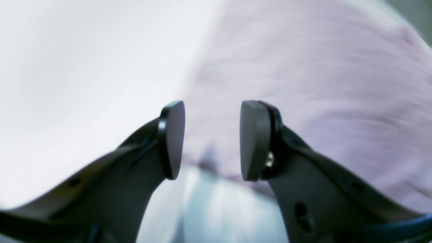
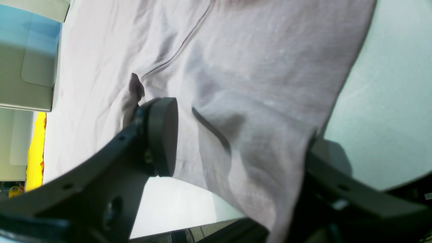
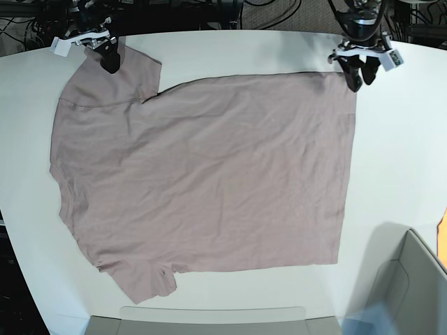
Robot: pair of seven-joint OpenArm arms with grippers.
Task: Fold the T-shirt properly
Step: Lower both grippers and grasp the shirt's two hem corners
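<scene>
We see the T-shirt [image 3: 209, 174] spread flat across the middle of the white table [image 3: 398, 160] in the base view, its mauve-pink cloth lightly wrinkled, one sleeve reaching toward the upper left of the frame and the other lying at the lower left, with the straight hem running down the right side. At the upper left, the right gripper [image 3: 110, 61] sits over the end of the upper sleeve; in the right wrist view its jaws stand spread wide around that sleeve [image 2: 236, 111], one pad [image 2: 163, 135] resting on top of the cloth at centre left while the other finger, at the lower right, is mostly hidden by a fold of fabric hanging in front of it, so we cannot tell whether that side touches the cloth. At the upper right of the base view, the left gripper [image 3: 361, 75] stands at the top corner of the hem. In the blurred left wrist view its two pads [image 1: 175, 138] are spread apart with nothing between them, the shirt below and behind them. A pale grey bin [image 3: 412, 286] sits at the lower right corner.
</scene>
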